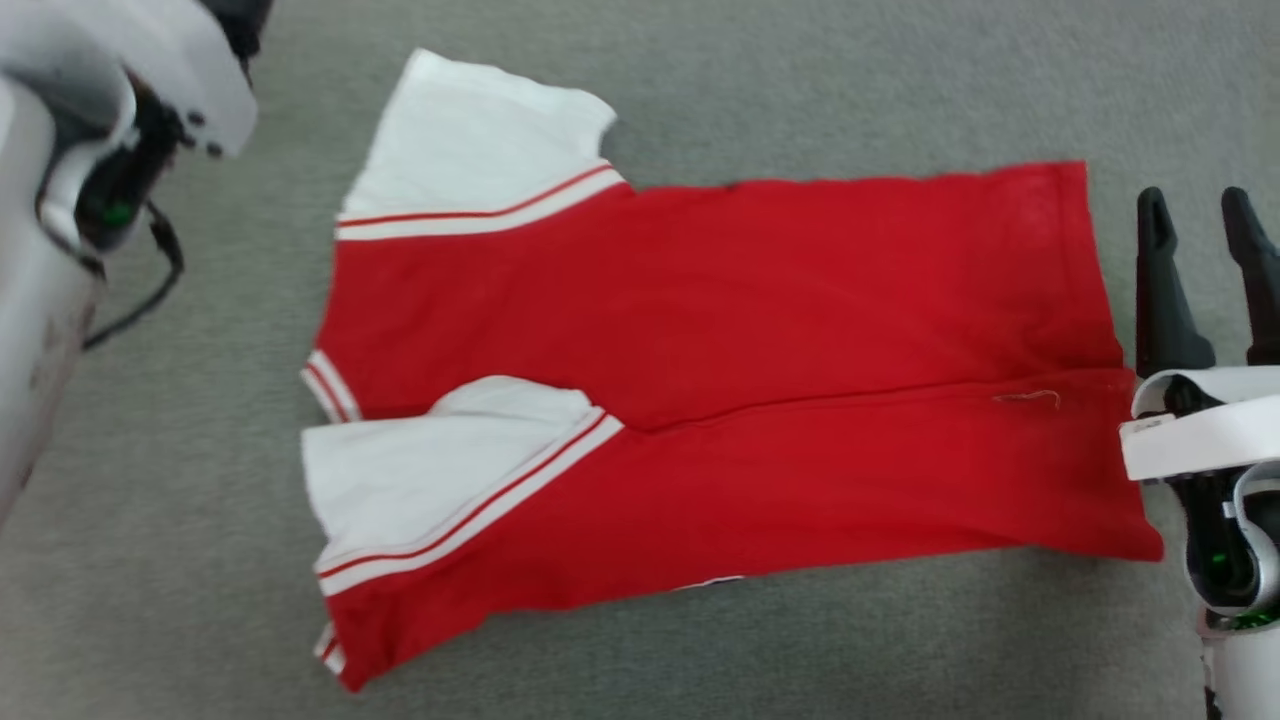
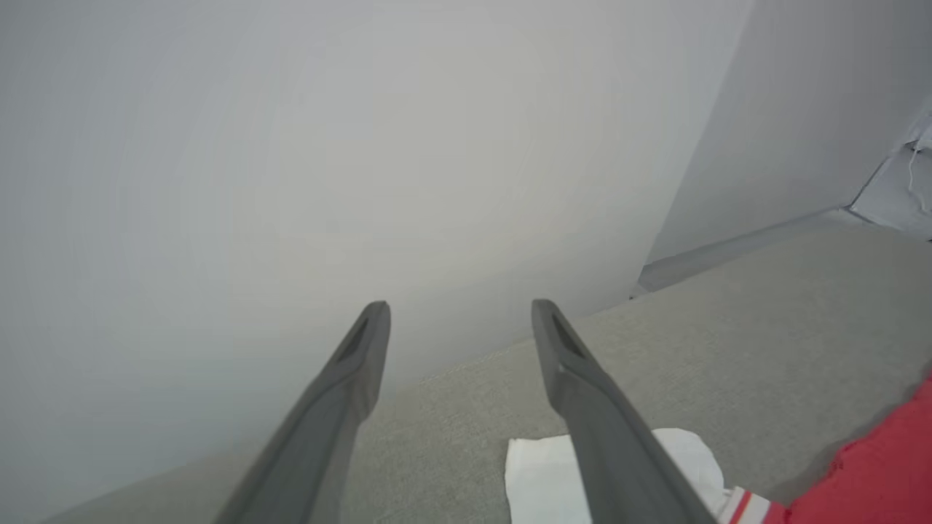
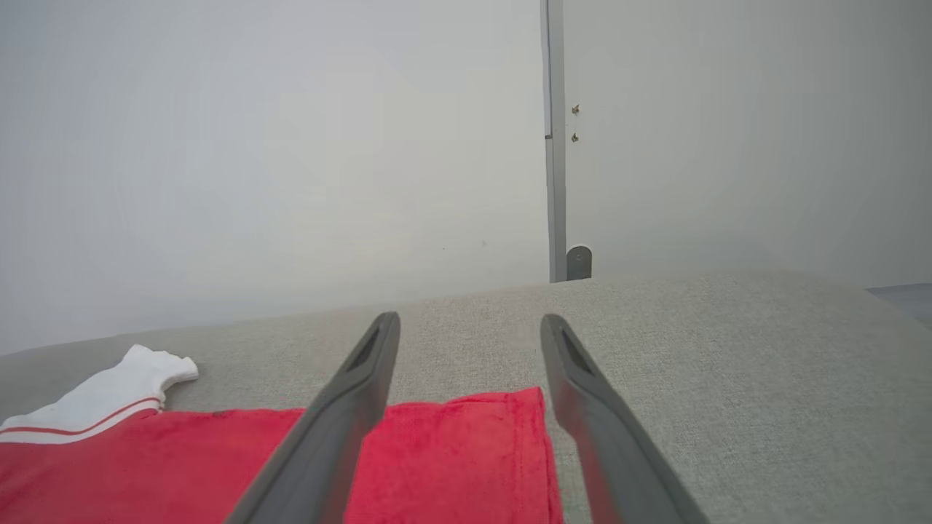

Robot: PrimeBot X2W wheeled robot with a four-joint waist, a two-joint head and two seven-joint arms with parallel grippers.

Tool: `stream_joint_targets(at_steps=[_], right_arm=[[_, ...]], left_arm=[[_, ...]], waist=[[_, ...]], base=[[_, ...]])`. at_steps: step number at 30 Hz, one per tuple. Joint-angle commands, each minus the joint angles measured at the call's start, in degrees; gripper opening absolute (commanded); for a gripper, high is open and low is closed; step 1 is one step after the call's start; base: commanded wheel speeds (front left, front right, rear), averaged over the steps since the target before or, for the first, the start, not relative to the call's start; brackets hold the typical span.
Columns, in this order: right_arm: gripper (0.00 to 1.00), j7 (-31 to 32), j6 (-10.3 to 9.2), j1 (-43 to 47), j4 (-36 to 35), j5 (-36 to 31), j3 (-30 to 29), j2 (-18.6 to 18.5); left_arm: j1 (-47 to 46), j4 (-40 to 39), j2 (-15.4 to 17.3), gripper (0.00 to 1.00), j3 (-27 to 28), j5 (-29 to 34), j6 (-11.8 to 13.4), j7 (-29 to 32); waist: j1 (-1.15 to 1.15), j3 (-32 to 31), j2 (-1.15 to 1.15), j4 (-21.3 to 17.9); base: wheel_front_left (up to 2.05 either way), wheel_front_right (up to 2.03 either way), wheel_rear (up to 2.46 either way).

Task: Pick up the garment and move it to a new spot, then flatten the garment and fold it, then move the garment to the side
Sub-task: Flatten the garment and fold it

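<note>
Red jersey T-shirt [image 1: 720, 330] with white sleeves and red-white striped trim, lying flat across the middle of a grey woven surface [image 1: 700, 90], collar end to the left and hem [image 1: 1090, 300] to the right. The near long side appears to be folded in over the body, its edge forming a straight crease [image 1: 850, 405] along the middle, with the near white sleeve [image 1: 430, 470] lying on top; the far white sleeve [image 1: 470, 140] is spread outward, so the matching far-side fold is judged the step in hand. The right gripper [image 1: 1195, 200] stands just beside the hem, off the cloth, fingers spread wide and holding nothing. The left gripper [image 2: 459, 307] hangs off the cloth, beyond the collar end at the far left, fingers likewise wide and empty. To fold well, each gripper should probably pinch the far edge, one at the sleeve and shoulder, one at the far hem corner, taking both layers. A low lift, carried toward the near side with both ends moving together, should keep the cloth taut. The far edge should be laid along the crease, and the fingers opened only once the cloth rests flat. Dragging risks shifting the near flap.
</note>
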Motion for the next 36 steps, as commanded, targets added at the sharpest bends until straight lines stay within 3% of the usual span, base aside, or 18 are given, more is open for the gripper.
stream_joint_targets(at_steps=[1,6,13,24,25,26,28,29,32,36], right_arm=[[1.0,-0.46,-0.04,-0.82,0.2,0.09,0.35,0.34],[1.0,-1.48,-0.04,-1.04,0.56,0.43,1.18,0.96],[1.0,-1.27,-0.04,-1.1,1.43,1.3,2.57,1.01],[1.0,-1.96,-0.04,-2.46,2.18,2.07,4.22,0.55],[1.0,-1.98,-0.04,-2.51,2.27,2.2,4.25,0.46],[1.0,-1.95,-0.04,-2.57,2.3,2.32,4.29,0.39],[1.0,-1.71,-0.04,-2.78,2.3,2.32,4.47,0.2],[1.0,-1.43,-0.04,-2.98,2.18,2.23,4.79,-0.01],[1.0,0.72,-0.04,-3.98,1.79,2.03,6.46,-1.39],[1.0,10.47,-0.04,-7.6,2.6,3.03,11.77,-5.39]], left_arm=[[-1.48,1.79,-0.69,1.0,-0.77,-0.27,-0.44,1.11],[-7.42,10.84,-3.31,1.0,-5.83,-4.36,-1.01,14.08],[-11.3,16.16,-2.77,1.0,-12.53,-10.66,-1.01,32.19],[-12.19,17.0,-3.66,1.0,-17.82,-15.53,-1.03,38.38],[-12.35,17.03,-3.55,0.87,-18.29,-15.66,-1.03,38.48],[-12.42,17.12,-3.39,0.63,-18.74,-15.72,-1.03,38.4],[-12.43,17.23,-3.11,0.26,-19.38,-16.32,-1.03,38.08],[-12.54,17.25,-3.02,0.0,-19.55,-16.71,-1.03,37.93],[-12.55,16.93,-2.84,0.0,-20.24,-17.94,-1.03,37.57],[-12.97,16.65,-2.44,0.0,-21.08,-19.12,-1.04,36.54]], waist=[[0.0,4.01,0.0,-3.97],[0.0,5.45,0.0,-5.41],[0.0,6.16,0.0,-6.36],[0.0,7.86,0.0,-7.73],[0.0,7.92,0.0,-7.79],[0.0,7.99,0.0,-7.85],[0.0,8.03,0.0,-7.97],[0.0,8.04,0.0,-8.01],[0.0,8.0,0.0,-7.97],[0.0,7.78,0.0,-7.69]], base=[[0.0,0.0,0.0],[0.0,0.0,0.0],[0.0,0.0,0.0],[0.0,0.0,0.0],[0.0,0.0,0.0],[0.0,0.0,0.0],[0.0,0.0,0.0],[0.0,0.0,0.0],[0.0,0.0,0.0],[0.0,0.0,0.0]])
